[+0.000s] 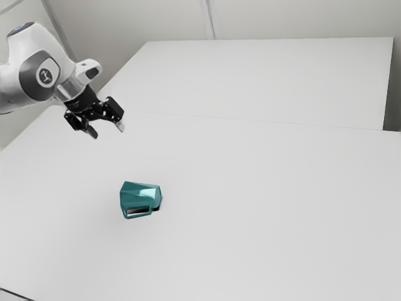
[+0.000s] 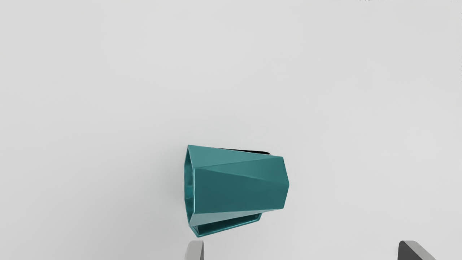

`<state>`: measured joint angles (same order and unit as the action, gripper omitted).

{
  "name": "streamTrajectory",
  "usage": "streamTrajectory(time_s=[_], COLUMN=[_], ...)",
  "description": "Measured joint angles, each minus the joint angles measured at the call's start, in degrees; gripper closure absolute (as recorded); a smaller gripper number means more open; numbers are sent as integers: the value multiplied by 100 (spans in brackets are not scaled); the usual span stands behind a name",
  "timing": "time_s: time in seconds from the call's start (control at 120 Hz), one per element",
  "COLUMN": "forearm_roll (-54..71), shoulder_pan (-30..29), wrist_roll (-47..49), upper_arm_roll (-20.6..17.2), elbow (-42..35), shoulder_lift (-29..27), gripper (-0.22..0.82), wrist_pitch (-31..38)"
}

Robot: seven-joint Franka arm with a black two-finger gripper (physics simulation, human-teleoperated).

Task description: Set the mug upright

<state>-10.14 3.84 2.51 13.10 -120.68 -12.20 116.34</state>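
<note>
The mug lies on its side on the table, mouth toward the exterior view's left and base toward the exterior view's right. The upright position is not met. The fingers are spread, with nothing held between them, and are positioned above the table, well apart from the mug.

Possible faults and causes:

1. Misaligned grip. The fingers are set apart roughly along the mug's length. If they are lowered at this angle, the rim may be struck, or one finger may be driven into the mouth.

2. Handle contact. The handle projects from one side of the body. If it is caught by a finger during closing, the mug may be turned or pushed away.

3. Slip. The body is faceted and narrows toward the base. If it is gripped across uneven faces or too near one end, rotation within the fingers may result during lifting.

4. Wrong final attitude. If the mug is tilted in the wrong direction, it will be placed mouth down. If it is released before the base is seated flat, toppling should be expected.
</note>
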Motion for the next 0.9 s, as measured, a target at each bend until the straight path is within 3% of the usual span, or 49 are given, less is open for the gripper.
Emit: streamTrajectory(time_s=[0.267,0.467,0.575,0.733,0.9], forearm_roll=[-1379,-2266,-2502,-2949,-3095], shoulder_pan=[-93,-64,-18,-11,-17], wrist_roll=[95,-286,-642,-1372,-2140], upper_arm_roll=[355,1039,1407,2248,2584], elbow=[-1314,-1921,-2063,-2015,-1844], shoulder_lift=[-487,-408,-283,160,382], gripper=[2,2,2,2,2], wrist_pitch=[1216,1460,1445,941,294])
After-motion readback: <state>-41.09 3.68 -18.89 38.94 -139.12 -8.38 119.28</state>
